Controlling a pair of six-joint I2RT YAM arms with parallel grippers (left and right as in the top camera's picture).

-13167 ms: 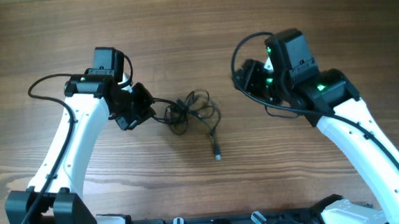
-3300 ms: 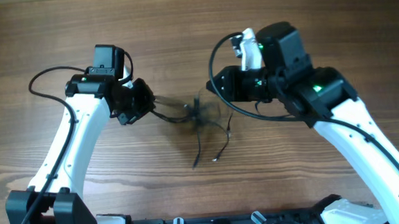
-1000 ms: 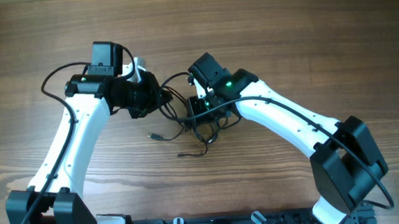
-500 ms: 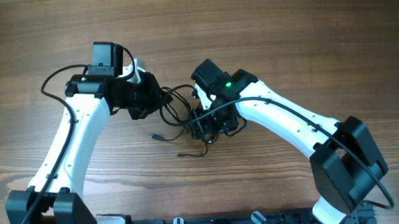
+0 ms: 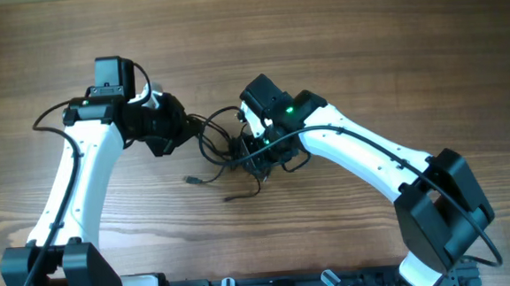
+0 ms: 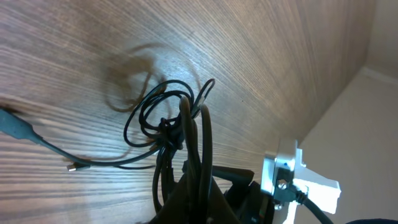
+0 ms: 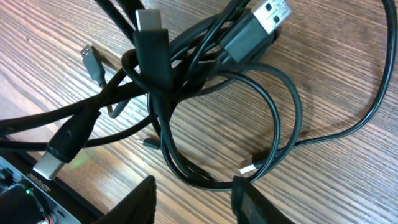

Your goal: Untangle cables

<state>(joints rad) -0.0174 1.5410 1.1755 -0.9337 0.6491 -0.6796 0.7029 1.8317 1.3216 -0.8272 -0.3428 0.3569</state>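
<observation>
Leftward is where the left gripper [image 5: 181, 130] has gone since half a second ago, pulling away from the right gripper [image 5: 254, 157] across the wooden table [image 5: 381, 29]. The strands between it and the knot are now drawn out longer. The right gripper has stayed over the knot near the middle of the table.

The cables [image 5: 220, 147] lie as 1 dark tangle between the 2 grippers, mostly under and just left of the right one. A loose plug end [image 5: 189, 179] trails toward the front of the table, and a second thin tail [image 5: 232, 198] lies just beside it.

The left jaws are closed tight on the cables: in the left wrist view 2 or 3 strands rise out of the dark fingers at the bottom edge and run into loops on the wood.

In the right wrist view the right gripper's 2 fingertips [image 7: 142, 198] stand apart at the bottom edge, with bare wood between them and nothing clamped. Just ahead of them the tangle crosses itself several times, with a flat silver plug [image 7: 273, 12] at the top edge and 1 loop curving close to the right-hand fingertip.
</observation>
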